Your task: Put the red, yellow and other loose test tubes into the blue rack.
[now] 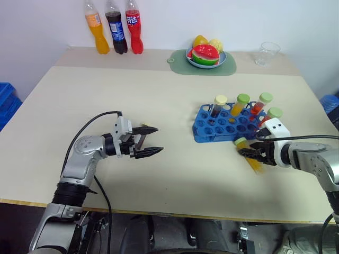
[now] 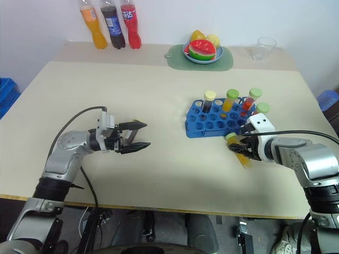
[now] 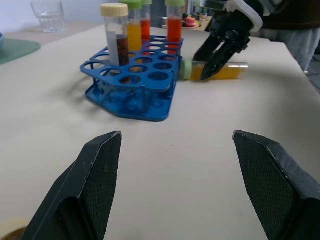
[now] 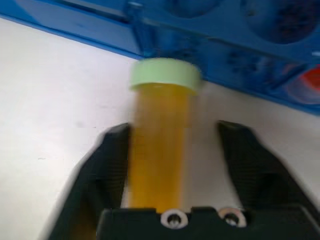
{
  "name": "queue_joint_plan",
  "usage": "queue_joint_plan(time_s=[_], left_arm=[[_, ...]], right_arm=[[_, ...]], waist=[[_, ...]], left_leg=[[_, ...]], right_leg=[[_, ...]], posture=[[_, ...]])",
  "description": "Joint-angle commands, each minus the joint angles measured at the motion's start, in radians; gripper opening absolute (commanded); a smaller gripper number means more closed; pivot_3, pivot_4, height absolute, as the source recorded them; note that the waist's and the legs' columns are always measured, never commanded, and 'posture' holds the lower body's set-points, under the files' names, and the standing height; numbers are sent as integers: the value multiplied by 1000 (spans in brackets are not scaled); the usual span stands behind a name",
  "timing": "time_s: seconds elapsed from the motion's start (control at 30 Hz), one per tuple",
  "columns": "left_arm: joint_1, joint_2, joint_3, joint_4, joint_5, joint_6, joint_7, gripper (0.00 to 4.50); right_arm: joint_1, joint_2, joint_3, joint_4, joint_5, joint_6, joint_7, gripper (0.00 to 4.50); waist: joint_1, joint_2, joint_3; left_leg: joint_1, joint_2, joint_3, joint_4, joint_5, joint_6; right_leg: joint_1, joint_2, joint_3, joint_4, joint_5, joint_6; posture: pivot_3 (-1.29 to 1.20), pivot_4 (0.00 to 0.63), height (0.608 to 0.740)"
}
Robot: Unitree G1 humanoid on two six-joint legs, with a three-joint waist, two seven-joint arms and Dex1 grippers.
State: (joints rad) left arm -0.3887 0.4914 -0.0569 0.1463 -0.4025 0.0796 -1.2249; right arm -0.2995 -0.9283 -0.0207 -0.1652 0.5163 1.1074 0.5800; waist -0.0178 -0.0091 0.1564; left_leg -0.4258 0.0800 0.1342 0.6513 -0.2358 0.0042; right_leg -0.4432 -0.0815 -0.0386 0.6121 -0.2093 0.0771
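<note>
Right now I have the right gripper [image 1: 251, 153] down on the table [image 1: 159, 106], its fingers either side of the yellow tube [image 3: 220, 70], which lies flat just beside the near edge of the rack [image 1: 225, 127] with its light green cap toward the rack. From the right wrist camera one finger presses the tube's side while the other stands off it with a gap, so I would call the fingers closing around it but not yet pinching (the tube rests on the table).

Four tubes stand upright in the rack: a dark one with a cream cap [image 1: 218, 106], a yellow-orange one with a green cap [image 1: 240, 104], a red one with a green cap [image 1: 259, 104], and another green-capped one [image 1: 271, 116] at the corner nearest the right arm. The rest of the holes look vacant.

My left gripper [image 1: 150, 141] hangs over the table well left of the rack, fingers spread wide, holding nothing.

Further back sit a plate [image 1: 228, 59] of fruit, a clear cup [image 1: 267, 53] and three soda bottles [image 1: 115, 27].
</note>
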Motion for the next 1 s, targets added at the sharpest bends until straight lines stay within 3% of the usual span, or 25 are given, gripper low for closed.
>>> queue_joint_plan(time_s=[0.03,0.17,0.23,0.43,0.57,0.8,1.0], left_arm=[[6,9,19,-38,-14,0,5,3688],[7,8,18,-38,-14,1,8,3688],[8,8,18,-38,-15,0,7,3688],[-3,5,16,-24,-14,-5,2,3688],[-21,-4,20,-13,-25,4,0,3688],[-50,-17,11,25,-12,-11,-15,3688],[-65,-15,17,45,-9,-19,-25,3688]], right_arm=[[10,-21,42,-17,-29,-19,47,872],[53,-51,21,-68,-47,-88,98,872],[105,-57,-13,-127,-53,-209,151,872],[240,89,-196,-240,-17,-632,264,872],[182,249,-275,-221,-2,-741,150,872],[72,481,-268,28,-168,-1057,-50,872],[70,577,-257,185,-216,-1247,-91,872]], waist=[[0,0,0],[4,0,0],[6,0,0],[4,-2,1],[3,-4,2],[5,-4,2],[3,-4,2]], left_leg=[[0,0,0,0,0,0],[0,0,0,0,0,0],[0,0,0,0,0,0],[0,0,0,0,0,0],[0,0,0,0,0,0],[0,0,0,0,0,0],[0,0,1,0,0,0]], right_leg=[[0,0,0,0,0,0],[0,0,0,0,0,0],[0,0,0,0,0,0],[0,0,0,0,-1,1],[0,0,-1,0,-1,1],[0,0,-1,0,-1,1],[0,0,-1,1,0,2]], posture=[[0,150,740],[0,150,740],[0,150,740],[0,150,740],[0,150,740],[0,150,740],[0,150,740]])
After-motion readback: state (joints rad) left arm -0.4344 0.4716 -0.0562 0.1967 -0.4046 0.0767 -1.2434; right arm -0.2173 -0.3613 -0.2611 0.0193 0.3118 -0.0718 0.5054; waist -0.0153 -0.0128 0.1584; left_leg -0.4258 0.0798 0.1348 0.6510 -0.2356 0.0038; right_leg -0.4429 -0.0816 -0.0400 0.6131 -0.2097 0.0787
